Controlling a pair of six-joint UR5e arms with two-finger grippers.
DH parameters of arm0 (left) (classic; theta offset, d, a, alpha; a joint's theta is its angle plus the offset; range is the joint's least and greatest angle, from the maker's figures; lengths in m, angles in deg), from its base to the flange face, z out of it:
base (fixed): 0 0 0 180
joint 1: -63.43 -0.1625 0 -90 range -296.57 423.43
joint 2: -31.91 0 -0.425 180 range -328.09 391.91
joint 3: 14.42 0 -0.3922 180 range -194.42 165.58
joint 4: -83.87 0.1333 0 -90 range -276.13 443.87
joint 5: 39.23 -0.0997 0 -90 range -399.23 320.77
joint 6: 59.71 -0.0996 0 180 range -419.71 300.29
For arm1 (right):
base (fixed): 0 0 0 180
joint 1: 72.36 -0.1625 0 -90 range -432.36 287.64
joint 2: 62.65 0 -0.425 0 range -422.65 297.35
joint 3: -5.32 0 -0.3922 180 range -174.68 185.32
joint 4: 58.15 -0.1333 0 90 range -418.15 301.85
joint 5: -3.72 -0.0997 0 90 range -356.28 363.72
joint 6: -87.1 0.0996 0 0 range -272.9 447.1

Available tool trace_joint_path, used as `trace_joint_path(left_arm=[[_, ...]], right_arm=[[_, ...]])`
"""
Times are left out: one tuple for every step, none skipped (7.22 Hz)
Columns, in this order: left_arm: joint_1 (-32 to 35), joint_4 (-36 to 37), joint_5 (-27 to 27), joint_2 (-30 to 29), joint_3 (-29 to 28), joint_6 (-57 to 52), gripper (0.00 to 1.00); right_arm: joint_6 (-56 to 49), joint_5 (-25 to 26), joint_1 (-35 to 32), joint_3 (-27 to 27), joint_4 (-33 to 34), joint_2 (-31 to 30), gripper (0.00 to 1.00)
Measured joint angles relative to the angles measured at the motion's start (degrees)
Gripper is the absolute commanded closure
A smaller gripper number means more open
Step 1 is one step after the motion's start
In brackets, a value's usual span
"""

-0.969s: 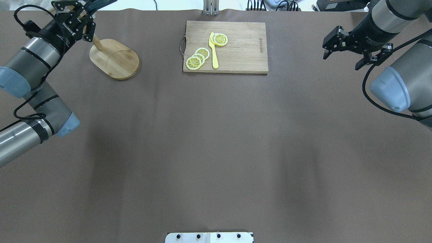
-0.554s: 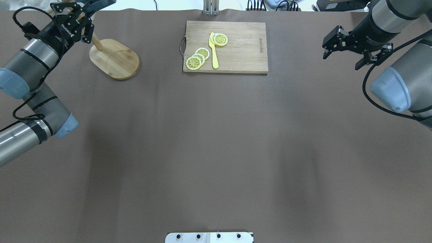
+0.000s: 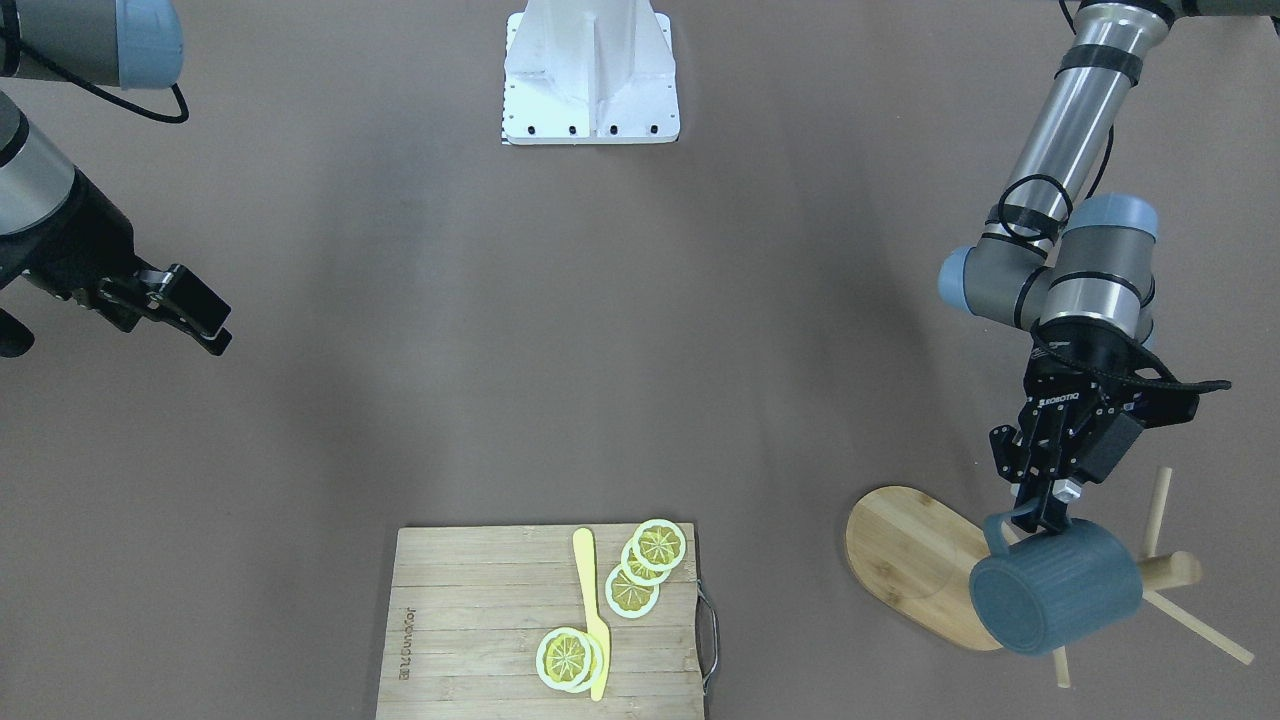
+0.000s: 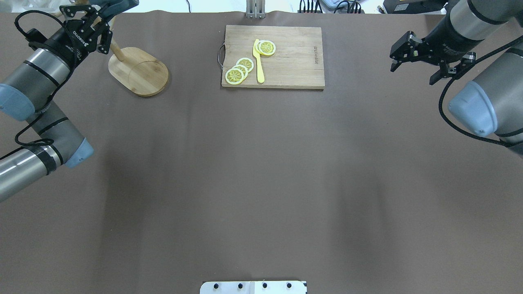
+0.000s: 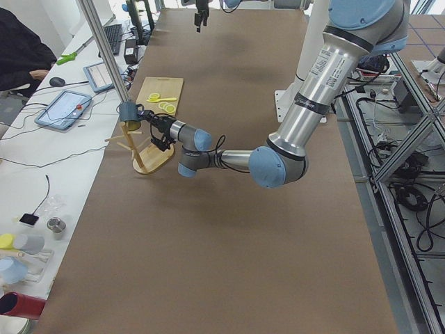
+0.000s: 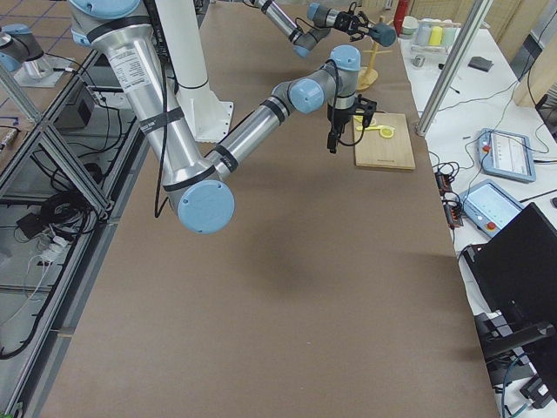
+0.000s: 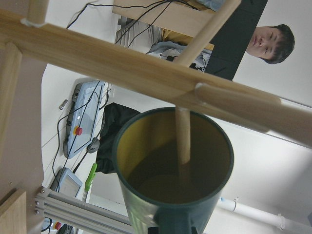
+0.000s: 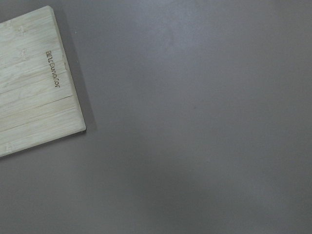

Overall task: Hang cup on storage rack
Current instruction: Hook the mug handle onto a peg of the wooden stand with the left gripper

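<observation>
One cup (image 3: 1060,595), handle pinched in left gripper (image 3: 1040,520), now slightly farther out over storage rack (image 3: 900,550).

Blue-grey cup (image 3: 1060,590) tipped sideways, peg (image 7: 183,141) inside; wooden storage rack (image 3: 900,555) upright

Storage rack (image 4: 139,71) far L, 1 peg (image 7: 183,139) inside cup (image 3: 1060,590); cutting board (image 4: 294,61) centre-back, lemon slices (image 4: 235,75) on it.
</observation>
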Motion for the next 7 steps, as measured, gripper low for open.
trace_joint_path(left_arm=[[0.02, -0.03, 0.02, 0.11, -0.03, 0.01, 1.00], [0.04, -0.04, 0.06, 0.26, -0.08, 0.01, 1.00], [0.09, -0.04, 0.08, 0.35, -0.12, 0.01, 1.00], [0.11, -0.04, 0.08, 0.41, -0.13, 0.01, 0.72], [0.12, -0.04, 0.13, 0.51, -0.17, -0.01, 0.61], [0.12, -0.04, 0.22, 0.78, -0.19, -0.05, 0.57], [0.12, -0.04, 0.34, 1.13, -0.17, -0.07, 0.53]], right_arm=[[0.00, 0.00, 0.01, 0.00, 0.00, 0.00, 0.00], [0.00, 0.00, 0.02, 0.00, 0.00, 0.00, 0.00], [0.00, 0.00, 0.05, 0.00, 0.00, 0.00, 0.00], [0.02, 0.00, 0.08, 0.00, 0.00, 0.00, 0.00], [0.06, 0.00, 0.09, 0.00, 0.00, 0.00, 0.00], [0.06, 0.00, 0.10, 0.03, 0.00, 0.00, 0.00], [0.03, 0.00, 0.10, 0.06, 0.00, 0.00, 0.00]])
